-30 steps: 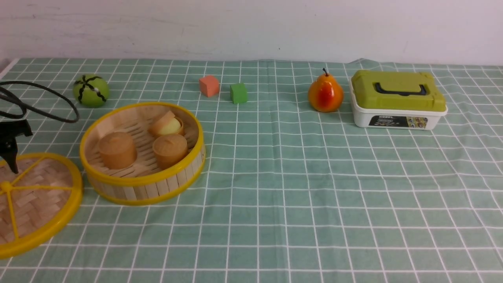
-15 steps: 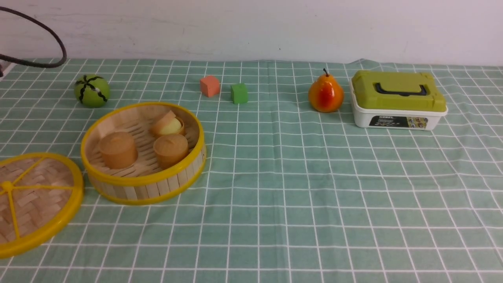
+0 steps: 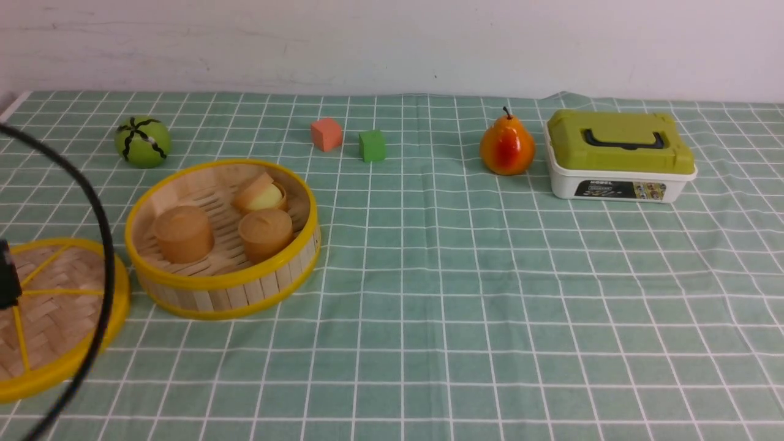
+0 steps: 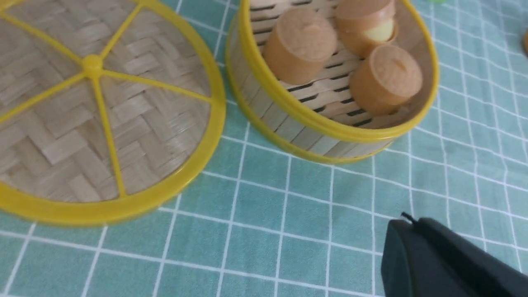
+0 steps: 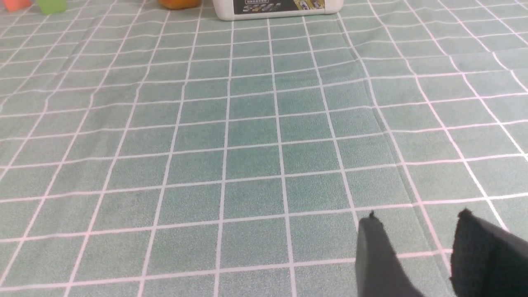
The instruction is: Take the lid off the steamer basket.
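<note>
The lid [image 3: 58,309], a woven bamboo disc with a yellow rim and spokes, lies flat on the cloth at the near left, beside the steamer basket [image 3: 184,300]. The basket stands uncovered, with three tan buns [image 3: 184,233] inside. Both show in the left wrist view, lid [image 4: 95,103] and basket [image 4: 313,123]. My left gripper [image 4: 406,222] is shut and empty, above the cloth, clear of both. A black part of the left arm [image 3: 6,282] shows over the lid at the left edge. My right gripper [image 5: 418,218] is open and empty over bare cloth.
A black cable [image 3: 104,257] arcs over the lid. A green striped ball [image 3: 142,141] lies behind the basket. An orange cube [image 3: 326,133], a green cube [image 3: 372,145], a pear [image 3: 507,147] and a white box with a green lid [image 3: 620,156] stand along the back.
My left gripper, over the lid a second ago, left the front view. A black arm part and the cable are now back at the left edge. Lid and basket have not moved.
</note>
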Tool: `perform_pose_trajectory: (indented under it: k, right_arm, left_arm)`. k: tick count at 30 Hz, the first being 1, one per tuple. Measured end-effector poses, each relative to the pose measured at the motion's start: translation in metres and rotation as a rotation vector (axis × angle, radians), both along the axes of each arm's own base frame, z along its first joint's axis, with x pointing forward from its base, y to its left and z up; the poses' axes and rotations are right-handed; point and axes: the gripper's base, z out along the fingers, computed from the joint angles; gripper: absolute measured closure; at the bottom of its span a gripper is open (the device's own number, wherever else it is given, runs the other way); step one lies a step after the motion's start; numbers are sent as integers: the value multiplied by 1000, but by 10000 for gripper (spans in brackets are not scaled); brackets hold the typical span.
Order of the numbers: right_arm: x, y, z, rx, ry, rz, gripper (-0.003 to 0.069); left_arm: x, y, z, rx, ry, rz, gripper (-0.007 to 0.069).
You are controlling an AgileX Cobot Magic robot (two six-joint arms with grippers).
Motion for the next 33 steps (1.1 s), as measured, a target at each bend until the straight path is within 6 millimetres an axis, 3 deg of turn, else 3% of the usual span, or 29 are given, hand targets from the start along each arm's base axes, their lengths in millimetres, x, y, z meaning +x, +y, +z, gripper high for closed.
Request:
perform_pose_trajectory:
  k: [6,10,33]
  right_arm:
    - [0,0,0,0,0,0,417]
    - [0,0,0,0,0,0,417]
    - [0,0,0,0,0,0,417]
  left_arm:
    - [-42,-18,-4,-63,-229,9,637]
    - [-57,-23,-1,-100,-321,21,637]
    - [-67,-30,-2,-69,-356,-31,636]
